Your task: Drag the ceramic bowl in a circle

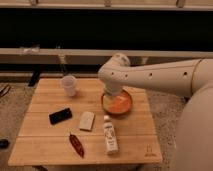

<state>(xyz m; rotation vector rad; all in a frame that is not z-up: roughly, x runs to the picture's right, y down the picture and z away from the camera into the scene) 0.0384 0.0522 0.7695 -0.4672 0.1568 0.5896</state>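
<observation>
We see the orange bowl (120,105) sitting flat on the bench (44,102), mouth facing up, in the right half of the top and nearer the far edge than the near one. Being round, it has no long axis and points no particular way. Its far left rim is covered by the end of the arm, so only the near and right parts of the rim and the glossy inside show.

The gripper (112,94) comes down over that covered far left rim. It is mostly masked by the bulky white arm (155,75) that reaches in from the right, and we cannot tell whether it is open or closed, nor whether it touches the bowl.

Just in front of the bowl a small bottle (110,136) lies on its side, cap toward the bowl. Left of it lies a pale flat packet (86,120), then a black phone (60,116), with a dark red pepper-like thing (76,144) near the front edge. A whitish plastic cup (69,85) stands upright toward the far left, well apart from the bowl. The bench's front legs are cut off by the bottom edge.
</observation>
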